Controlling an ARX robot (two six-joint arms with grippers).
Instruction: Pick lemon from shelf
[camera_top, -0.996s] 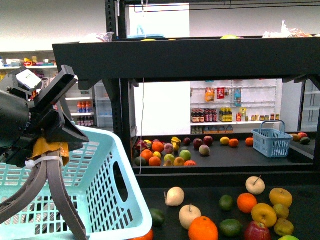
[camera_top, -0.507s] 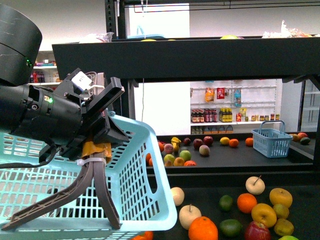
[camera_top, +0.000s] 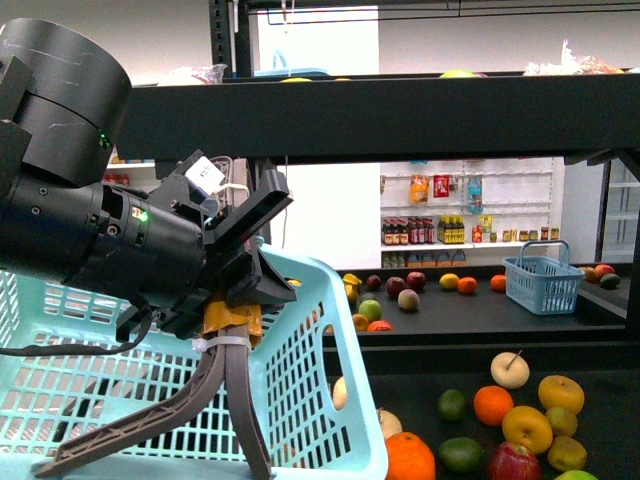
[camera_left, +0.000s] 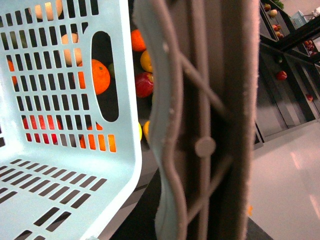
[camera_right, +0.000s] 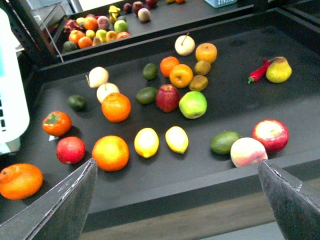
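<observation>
Lemon (camera_right: 146, 142): bright yellow oval, lying on the lower tier of the black shelf (camera_right: 240, 95), near the front lip; a second lemon (camera_right: 177, 139) lies just beside it, and an orange (camera_right: 110, 153) sits close on its other side, while a lime (camera_right: 225, 142) lies further along. Neither lemon shows in the front view, where that part of the tier lies below the bottom edge. Hazards, judged: the two lemons are so near that the jaws may close on both or push one aside; a smooth fruit on a flat tier is likely to roll if touched off-centre; the neighbouring orange leaves little room for one finger; the raised lip may catch a low approach; the basket, held high, hides much of the front view. Right tool (camera_right: 176, 165): released, empty, its fingers (camera_right: 65, 205) spread wide, hanging above and outside the front lip, tilted down toward the fruit, well apart from the lemon. Left tool (camera_top: 155, 465): arm raised across the front view, pointing down, fingers closed on the basket; it bears the basket
</observation>
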